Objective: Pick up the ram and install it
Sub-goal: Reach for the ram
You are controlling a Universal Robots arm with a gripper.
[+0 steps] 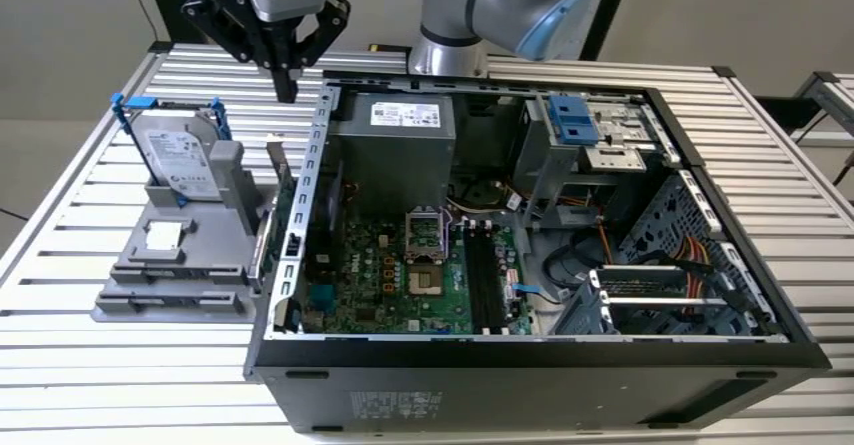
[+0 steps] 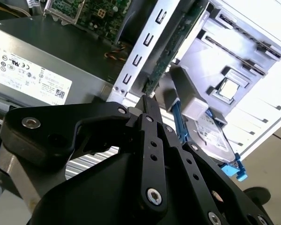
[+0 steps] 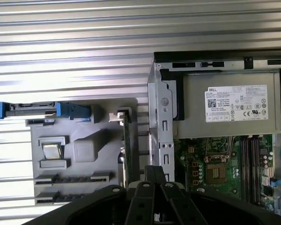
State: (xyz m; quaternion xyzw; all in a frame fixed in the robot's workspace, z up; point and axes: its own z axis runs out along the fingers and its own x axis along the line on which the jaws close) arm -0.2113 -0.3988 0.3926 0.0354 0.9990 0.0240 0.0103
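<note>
The ram (image 1: 282, 250) is a thin dark stick standing on edge in the grey holder (image 1: 174, 285), in one of the two long slots at its front. In both wrist views it appears edge-on as a narrow strip (image 3: 126, 145) (image 2: 173, 47). My gripper (image 1: 284, 93) hangs above the table behind the holder, near the case's back corner, higher than the ram and apart from it. Its black fingers meet at the tips (image 2: 144, 98) (image 3: 154, 169) and hold nothing. The motherboard's long black slots (image 1: 483, 285) (image 3: 250, 159) lie inside the open case.
A silver hard drive in a blue frame (image 1: 180, 155) stands upright in the holder, with a small chip (image 1: 163, 235) lying in front of it. The case's metal wall (image 1: 310, 195) rises right beside the holder's expansion card. A grey power supply (image 1: 394, 130) fills the case's back corner.
</note>
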